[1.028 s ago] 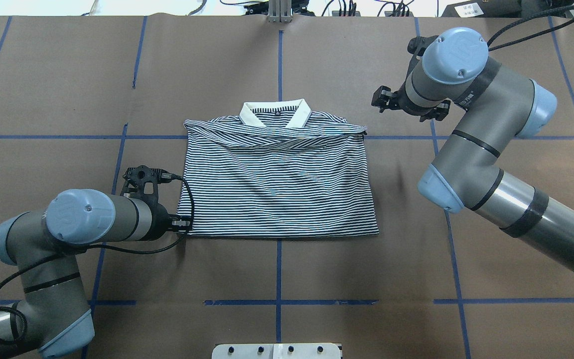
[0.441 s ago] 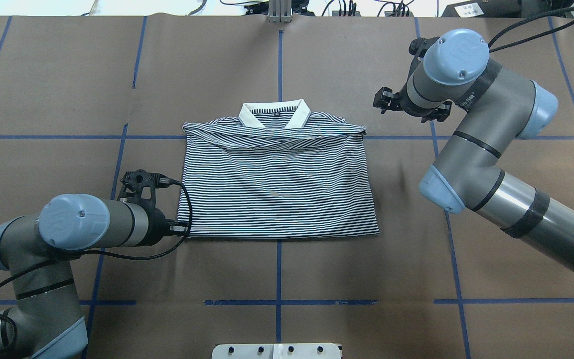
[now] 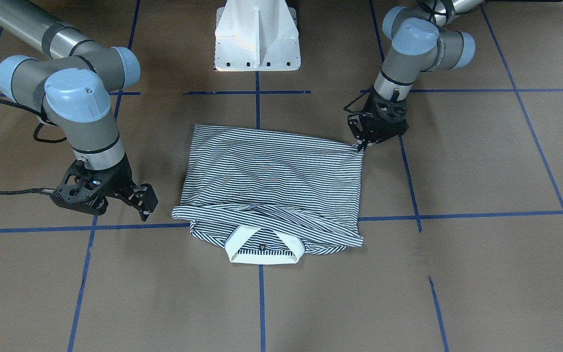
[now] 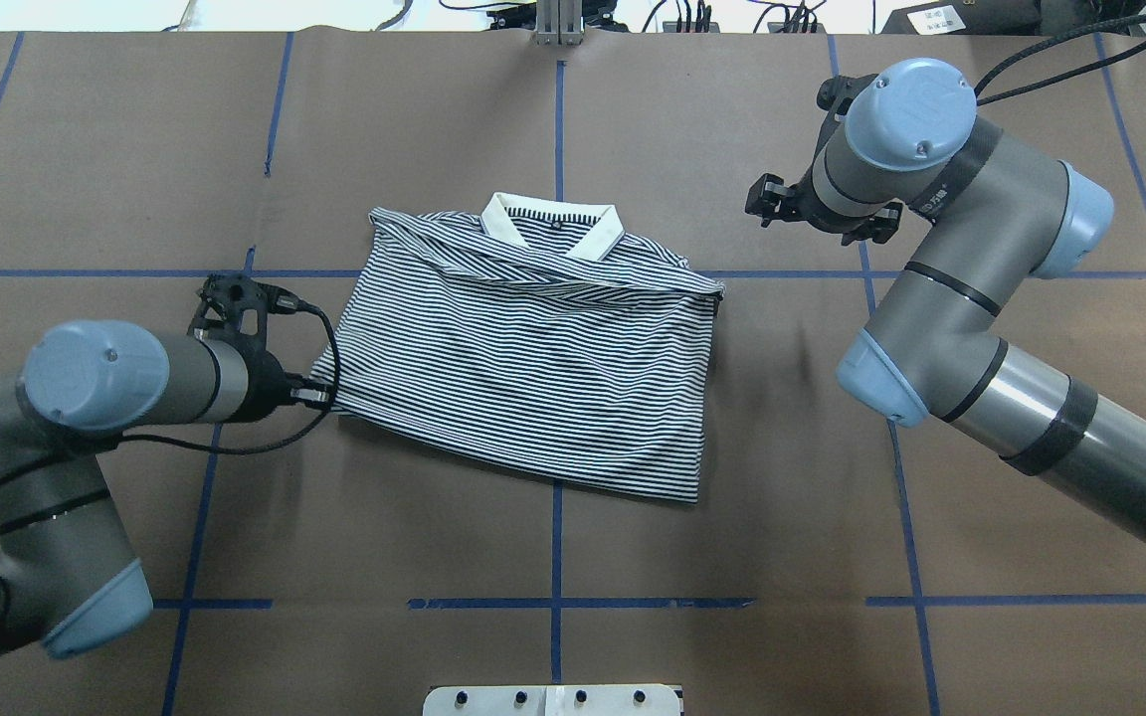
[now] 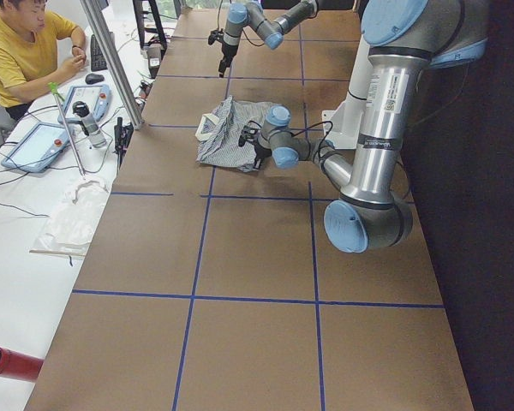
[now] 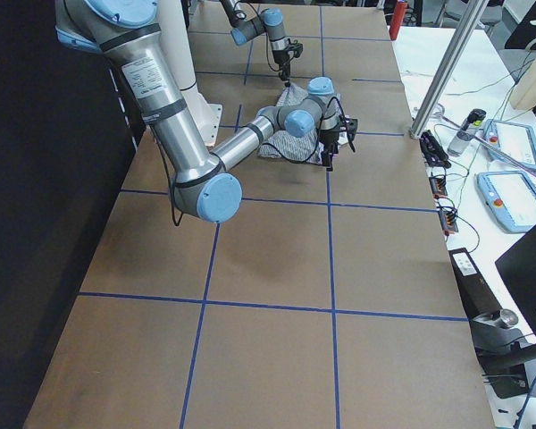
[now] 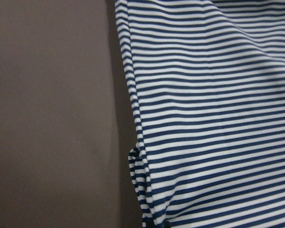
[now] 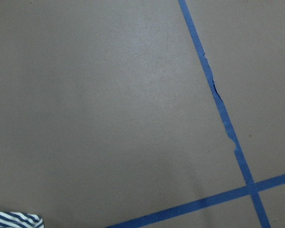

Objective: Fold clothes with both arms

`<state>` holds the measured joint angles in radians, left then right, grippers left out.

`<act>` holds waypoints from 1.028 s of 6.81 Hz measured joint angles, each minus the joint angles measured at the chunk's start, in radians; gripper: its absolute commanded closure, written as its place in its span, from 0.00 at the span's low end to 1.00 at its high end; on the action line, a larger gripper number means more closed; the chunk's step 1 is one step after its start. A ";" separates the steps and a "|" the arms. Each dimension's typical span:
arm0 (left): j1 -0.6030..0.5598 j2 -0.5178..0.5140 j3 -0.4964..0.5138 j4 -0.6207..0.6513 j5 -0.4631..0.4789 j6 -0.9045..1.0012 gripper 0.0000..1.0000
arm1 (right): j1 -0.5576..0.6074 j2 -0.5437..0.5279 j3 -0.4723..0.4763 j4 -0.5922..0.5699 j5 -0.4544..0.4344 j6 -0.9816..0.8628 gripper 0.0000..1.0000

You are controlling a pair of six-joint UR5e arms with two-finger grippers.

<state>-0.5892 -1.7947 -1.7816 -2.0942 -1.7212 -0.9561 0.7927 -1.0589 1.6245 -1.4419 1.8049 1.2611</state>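
Wide brown table point(image 4: 573, 129), blue tape lines point(image 4: 555, 557) gridding it, and both arms are out over it. The right arm point(image 4: 971, 298) reaches in long from the robot's right, elbow high. The left arm point(image 4: 86, 398) is bent low at the near left. Between them, mid-table, lies the striped polo shirt point(image 4: 533, 368). It sits skewed against the tape grid, folded to a rough rectangle, with a sleeve band lying across it below the neck. A shadow shows under its near hem.

Look at the cream collar point(image 4: 598, 231): it points away from the robot, one dark button visible inside the neck.

Now the left gripper point(image 3: 361, 144). Its fingers are pinched tight on the shirt's near-left corner, and the fabric is drawn out to a point there. The left wrist view is filled with stripes and the shirt's edge over bare table.

The right gripper point(image 3: 142, 205) hangs over bare table just beside the shirt's far-right shoulder, not touching it. Its fingers are spread wide. Its wrist view catches only a sliver of stripes in one corner.
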 measured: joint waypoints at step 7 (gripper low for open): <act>-0.280 -0.490 0.831 -0.273 0.125 0.288 0.00 | -0.010 0.000 0.031 -0.002 -0.010 0.101 0.00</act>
<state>-0.8691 -2.2846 -0.9510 -2.3674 -1.5959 -0.6681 0.7824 -1.0589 1.6557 -1.4437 1.7945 1.3625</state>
